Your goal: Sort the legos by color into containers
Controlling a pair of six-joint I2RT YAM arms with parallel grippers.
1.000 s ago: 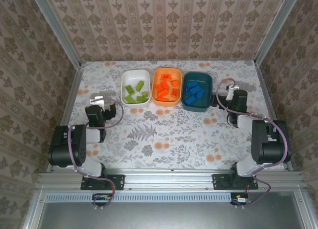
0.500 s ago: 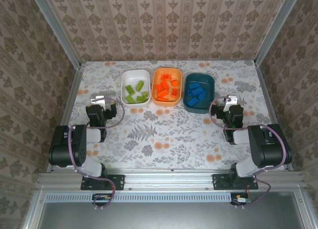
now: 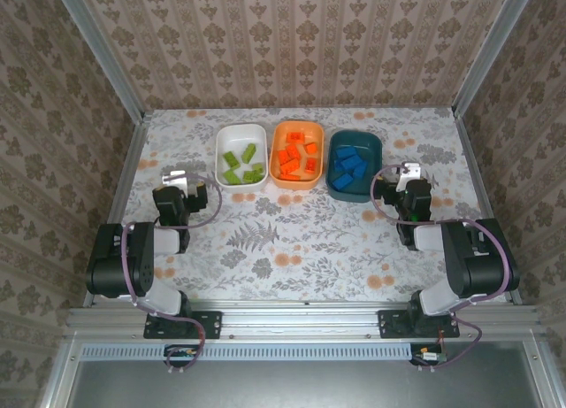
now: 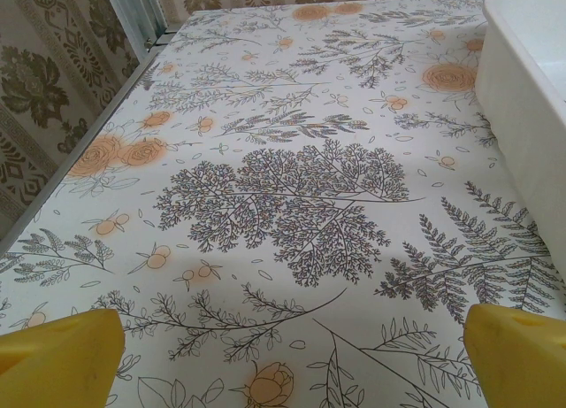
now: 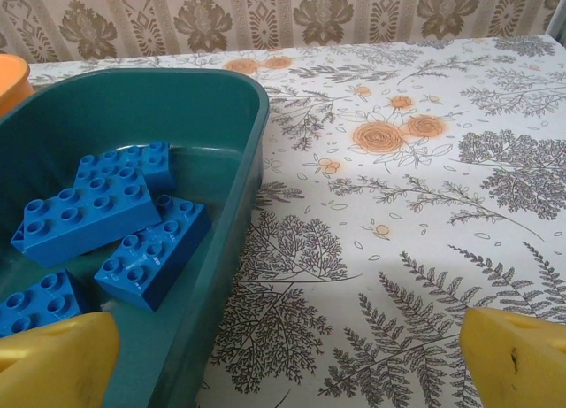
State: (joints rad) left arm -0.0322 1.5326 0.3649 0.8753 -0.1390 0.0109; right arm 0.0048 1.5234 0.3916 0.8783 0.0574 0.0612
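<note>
Three containers stand in a row at the back of the table. The white tub (image 3: 221,141) holds lime green legos (image 3: 240,166), the orange tub (image 3: 278,134) holds orange legos (image 3: 296,156), and the dark teal tub (image 3: 375,148) holds blue legos (image 3: 348,166). My left gripper (image 3: 177,180) rests low near the left edge, open and empty (image 4: 297,364), with the white tub's wall (image 4: 522,116) to its right. My right gripper (image 3: 409,173) sits just right of the teal tub, open and empty (image 5: 292,364). The right wrist view shows the teal tub (image 5: 243,187) and blue legos (image 5: 97,213) at the left.
A floral cloth (image 3: 292,240) covers the table, bare between the arms and the tubs. Metal frame rails (image 3: 128,160) run along both sides, with patterned walls behind. A corner of the orange tub (image 5: 11,76) shows in the right wrist view.
My right gripper has drawn back from the teal tub's right rim toward its base. The left arm has stayed still.
</note>
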